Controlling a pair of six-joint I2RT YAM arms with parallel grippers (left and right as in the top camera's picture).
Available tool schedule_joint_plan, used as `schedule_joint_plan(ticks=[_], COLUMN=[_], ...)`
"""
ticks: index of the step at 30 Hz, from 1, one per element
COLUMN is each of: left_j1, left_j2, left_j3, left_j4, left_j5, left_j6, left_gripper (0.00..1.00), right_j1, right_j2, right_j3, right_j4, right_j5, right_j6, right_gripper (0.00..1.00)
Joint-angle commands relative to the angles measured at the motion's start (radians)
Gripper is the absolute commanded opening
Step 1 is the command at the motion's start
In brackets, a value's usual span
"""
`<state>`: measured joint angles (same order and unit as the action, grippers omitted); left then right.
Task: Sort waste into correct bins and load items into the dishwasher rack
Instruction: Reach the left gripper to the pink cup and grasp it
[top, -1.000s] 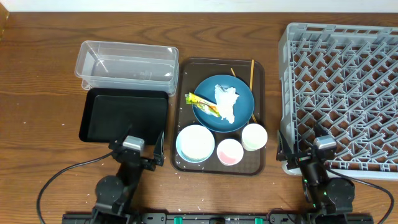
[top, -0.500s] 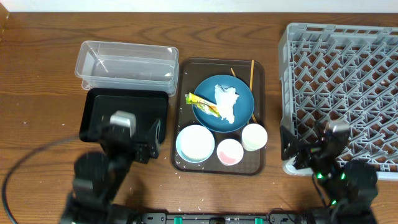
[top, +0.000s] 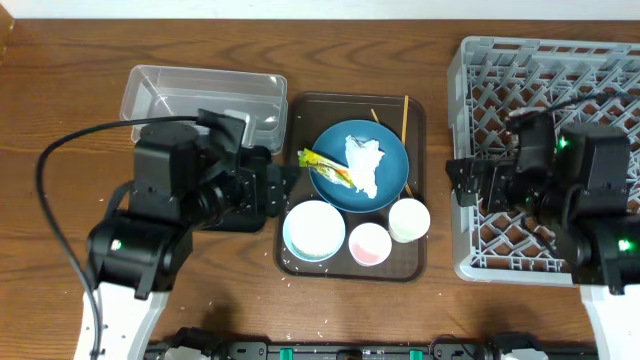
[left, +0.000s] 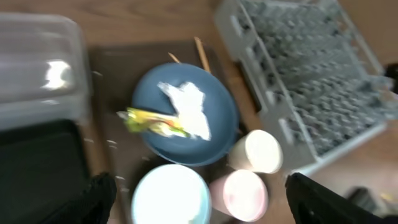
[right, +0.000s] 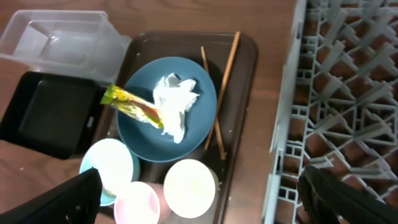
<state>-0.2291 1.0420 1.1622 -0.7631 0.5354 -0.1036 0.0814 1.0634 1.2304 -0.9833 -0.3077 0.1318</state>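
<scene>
Arms: both have advanced from the near edge toward mid-counter
Left gripper (top: 277, 186): spread, empty, beside the blue dish (top: 385, 150)
Right gripper (top: 462, 182): spread, at the dishwasher rack (top: 560, 60) left wall
Napkin (top: 364, 162): on the dish, counter centre

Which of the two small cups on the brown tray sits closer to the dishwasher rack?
The whitish cup; the pink cup stands between it and the light blue bowl.

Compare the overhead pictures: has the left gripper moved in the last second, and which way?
Yes. The left gripper moved away from the table's front edge and rightward, reaching the brown tray's left rim.
</scene>
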Motion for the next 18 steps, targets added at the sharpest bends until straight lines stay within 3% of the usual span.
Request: schedule_joint_plan(ticks=[1, 7, 11, 18], left_j1=[-0.048, -0.29, -0.478, -0.6], left_j2=[0.041, 0.167, 0.301, 0.49], left_j3=[0.02, 0.02, 0.02, 0.02], left_j4=[-0.03, -0.142, -0.148, -0.125], left_j5=[0.099, -0.174, -0.344, -0.415], left_j6=[-0.053, -0.087, -0.094, -0.094], left_gripper=[0.89, 0.89, 0.83, 0.68], right_j1=[-0.006, -0.006, -0.006, -0.006], right_j2=[0.01, 0.01, 0.01, 0.01], right_j3=[0.027, 0.027, 0.027, 0.027], right_j4=[0.001, 0.019, 0.005, -0.014], right_j5=[-0.037, -0.031, 0.053, 0.075], right_j6=[-0.024, 0.027, 0.114, 0.145], right_gripper=[0.99, 0.99, 0.99, 0.99])
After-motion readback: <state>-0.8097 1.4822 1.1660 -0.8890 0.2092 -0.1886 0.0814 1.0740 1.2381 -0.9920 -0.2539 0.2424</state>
